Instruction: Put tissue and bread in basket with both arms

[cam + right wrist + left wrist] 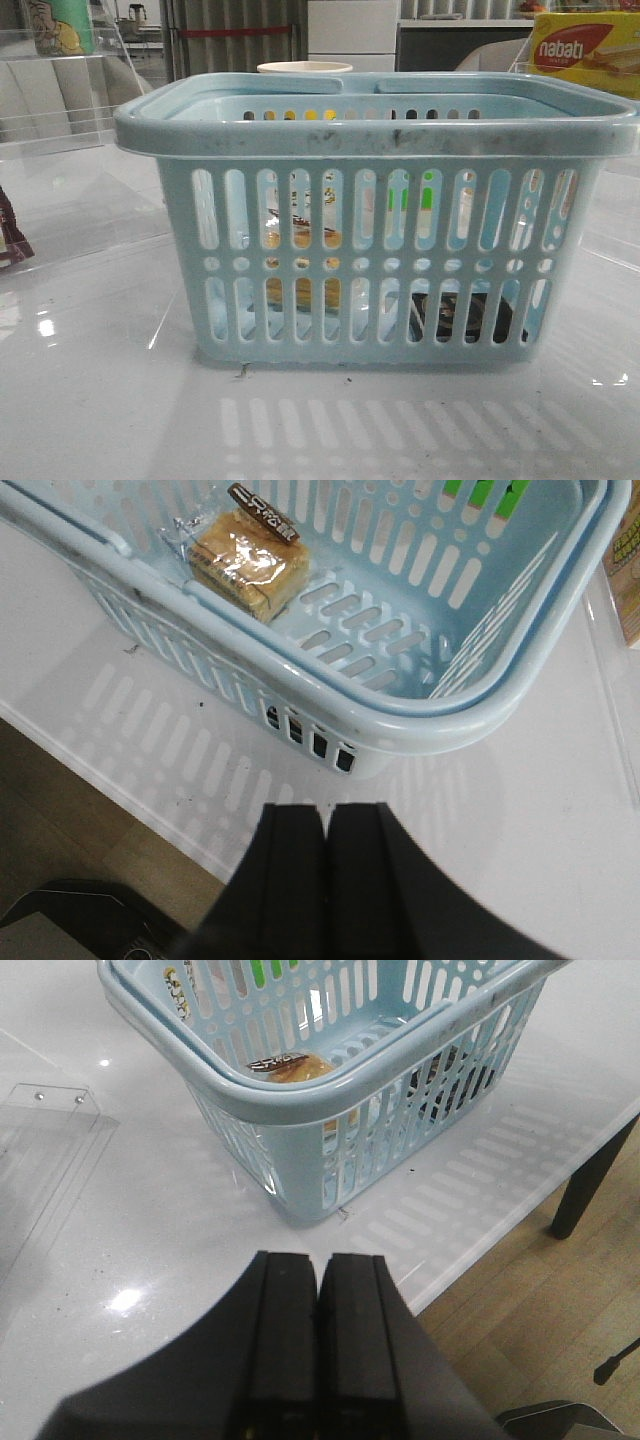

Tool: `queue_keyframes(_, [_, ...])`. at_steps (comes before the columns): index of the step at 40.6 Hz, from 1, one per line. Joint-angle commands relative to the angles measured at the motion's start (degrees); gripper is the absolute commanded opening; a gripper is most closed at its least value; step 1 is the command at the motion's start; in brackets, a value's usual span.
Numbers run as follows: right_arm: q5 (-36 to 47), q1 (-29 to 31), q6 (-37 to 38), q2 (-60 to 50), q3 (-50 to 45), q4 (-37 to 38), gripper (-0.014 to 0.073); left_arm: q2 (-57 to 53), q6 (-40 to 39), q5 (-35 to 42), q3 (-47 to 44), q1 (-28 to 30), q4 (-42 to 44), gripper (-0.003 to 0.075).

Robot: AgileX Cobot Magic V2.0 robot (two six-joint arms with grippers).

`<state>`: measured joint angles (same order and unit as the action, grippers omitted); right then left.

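Item 1, basket (375, 135): stands on your white desk (100, 400); holds both goods, as far as you can see.
Item 2, bread (248, 562): lies on the basket floor, at the end toward your left arm.
Item 3, tissue (465, 318): a dark shape low behind the slots at the basket's other end; judged in.
Item 4, left gripper (318, 1290) and right gripper (326, 825): fingers pressed together, empty, outside the basket.
Nearby: nabati box (585, 50) and pale cup (305, 68) behind the basket; nothing blocks you; task looks done.
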<state>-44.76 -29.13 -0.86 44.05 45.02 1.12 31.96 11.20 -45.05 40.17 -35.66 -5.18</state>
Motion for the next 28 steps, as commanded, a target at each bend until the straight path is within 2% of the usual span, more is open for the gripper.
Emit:
queue_keyframes(1, [3.9, 0.0, -0.6, -0.4, 1.5, 0.0, 0.0053, -2.2, -0.6, 4.8, 1.6, 0.3, 1.1, 0.0091])
queue_keyframes(6, [3.9, 0.0, -0.6, -0.4, 1.5, 0.0, 0.0053, -6.3, -0.6, 8.4, 0.5, 3.7, 2.7, 0.0091])
queue_keyframes(11, [3.9, 0.0, -0.6, -0.4, 1.5, 0.0, 0.0053, -10.9, -0.6, 16.6, -4.0, 9.0, 2.7, 0.0091])
queue_keyframes(20, [3.9, 0.0, -0.6, -0.4, 1.5, 0.0, 0.0053, -19.6, -0.6, 30.6, -18.5, 19.3, 2.1, 0.0091])
queue_keyframes(28, [3.9, 0.0, -0.6, -0.4, 1.5, 0.0, 0.0053, -27.2, -0.6, 40.0, -29.9, 25.8, 0.2, 0.0091])
